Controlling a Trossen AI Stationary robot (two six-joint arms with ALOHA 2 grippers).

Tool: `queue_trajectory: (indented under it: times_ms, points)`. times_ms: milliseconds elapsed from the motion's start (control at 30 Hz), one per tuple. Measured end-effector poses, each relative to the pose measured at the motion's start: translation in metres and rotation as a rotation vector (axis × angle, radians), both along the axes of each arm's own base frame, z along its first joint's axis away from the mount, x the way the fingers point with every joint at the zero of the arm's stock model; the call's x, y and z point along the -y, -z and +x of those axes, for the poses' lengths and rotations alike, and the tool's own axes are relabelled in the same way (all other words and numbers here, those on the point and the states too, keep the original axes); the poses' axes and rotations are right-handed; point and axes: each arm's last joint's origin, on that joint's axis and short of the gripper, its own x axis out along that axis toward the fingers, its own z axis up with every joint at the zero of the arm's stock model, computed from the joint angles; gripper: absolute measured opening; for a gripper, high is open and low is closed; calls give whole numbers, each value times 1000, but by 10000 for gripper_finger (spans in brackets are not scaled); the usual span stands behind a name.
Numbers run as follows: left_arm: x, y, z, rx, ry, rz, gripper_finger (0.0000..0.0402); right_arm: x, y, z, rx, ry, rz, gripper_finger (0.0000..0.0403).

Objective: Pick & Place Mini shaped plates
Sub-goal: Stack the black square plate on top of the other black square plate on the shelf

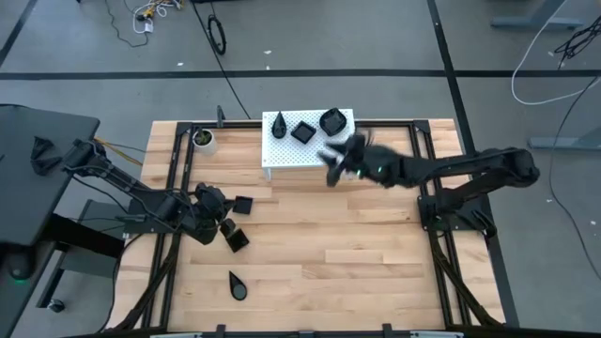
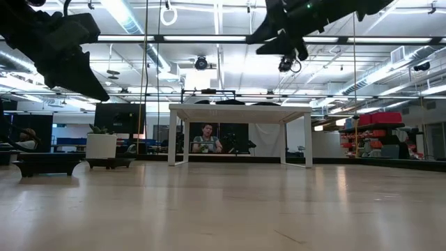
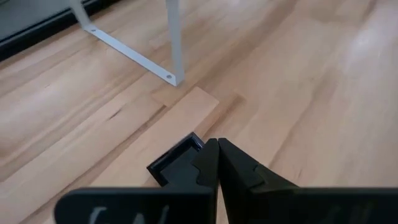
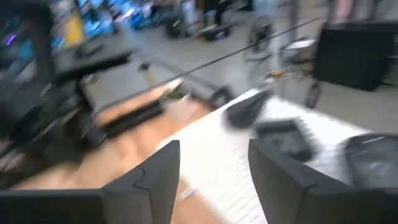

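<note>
Right hand [image 1: 331, 161] wide, empty, above the white stand's [image 1: 282, 155] edge; three plates [image 1: 302, 131] on it. Left hand [image 1: 223, 225] pinched narrow beside a square plate [image 1: 242, 204] on the worktop [image 1: 357, 253]. Risk: right arm clipping, seemingly, the nearest plate [image 1: 332, 120] off.

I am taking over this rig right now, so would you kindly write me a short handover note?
Right end effector: open, empty, at the front right corner of the white stand.
Left end effector: shut, holding nothing visible, over the square plate on the table.
Done: teardrop plate, square plate and shell plate on the stand.
Left: three plates on the table, near the left arm.
</note>
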Motion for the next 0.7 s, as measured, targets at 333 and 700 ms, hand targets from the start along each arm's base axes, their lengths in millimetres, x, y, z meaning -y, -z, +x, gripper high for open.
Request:
queue_trajectory:
  times_ms: [333, 700]
  points:
    - [12, 7, -3, -221, 259, -349, 30, -49, 50, 38, -138, -181, -83, 177]
    - [8, 50, -15, -191, 78, -608, 173, -50, 55, 46, -121, -197, -149, 164]
